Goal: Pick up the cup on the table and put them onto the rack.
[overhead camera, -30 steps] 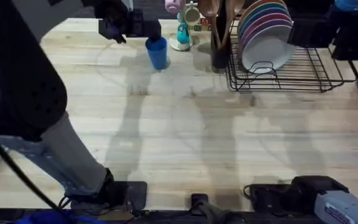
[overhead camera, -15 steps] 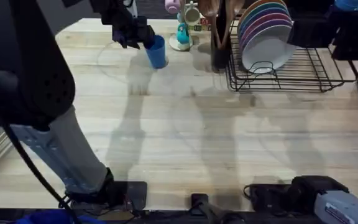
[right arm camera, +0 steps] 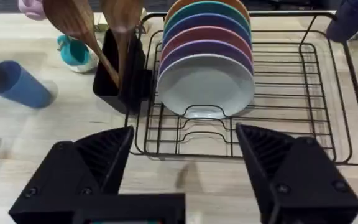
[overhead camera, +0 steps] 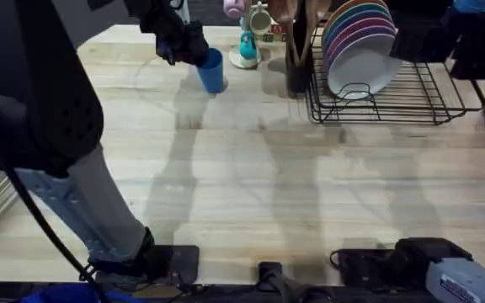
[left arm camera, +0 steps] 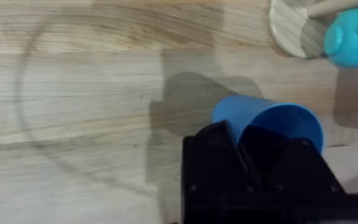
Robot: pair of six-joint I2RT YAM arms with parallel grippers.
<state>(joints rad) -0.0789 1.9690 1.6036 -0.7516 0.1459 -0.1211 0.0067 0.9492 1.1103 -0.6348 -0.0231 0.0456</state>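
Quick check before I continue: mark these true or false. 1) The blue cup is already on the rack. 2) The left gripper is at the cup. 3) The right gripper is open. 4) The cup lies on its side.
1) False: the bright-blue plastic cup stands on the light wooden table, apart from the black wire rack.
2) True: the left gripper is at its rim.
3) True: the right gripper is open.
4) False: it is upright.
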